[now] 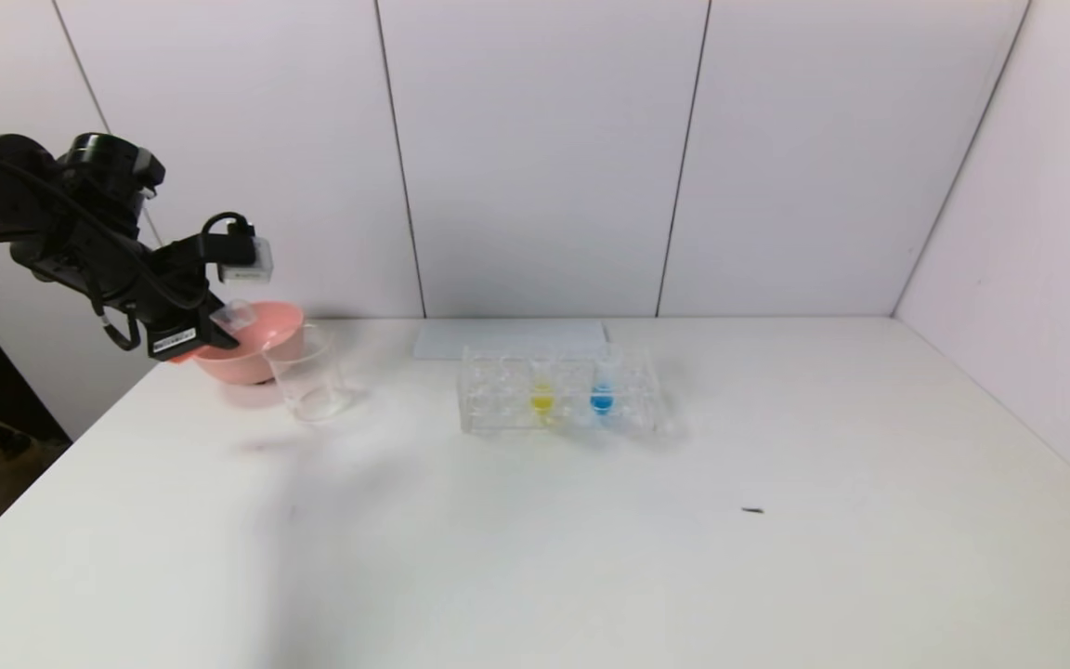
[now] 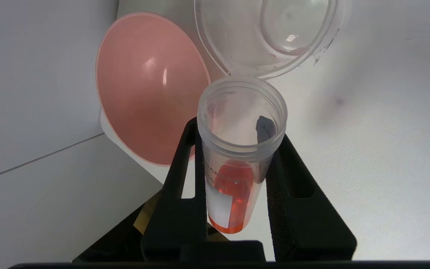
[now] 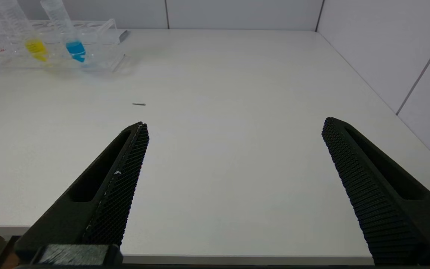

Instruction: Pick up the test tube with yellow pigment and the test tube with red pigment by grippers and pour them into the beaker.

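My left gripper [image 1: 219, 327] [image 2: 239, 130] is shut on the test tube with red pigment [image 1: 236, 316] [image 2: 233, 179]. It holds the tube tilted in the air, in front of the pink bowl. The tube's open mouth points toward the beaker [image 1: 310, 376] [image 2: 267, 37], and red-orange liquid sits in its rounded tip. The clear beaker stands on the table just right of the bowl. The test tube with yellow pigment [image 1: 542, 395] [image 3: 36, 46] stands in the clear rack [image 1: 498, 400] [image 3: 103, 56] at mid-table. My right gripper [image 3: 235, 123] is open and empty, in the air over the table's near edge.
A pink bowl [image 1: 261, 348] [image 2: 147, 86] stands at the back left, touching the beaker. A tube with blue liquid [image 1: 601, 395] [image 3: 75, 48] stands in the rack beside the yellow one. A pale flat pad [image 1: 509, 338] lies behind the rack. A small dark speck [image 1: 752, 510] lies on the table.
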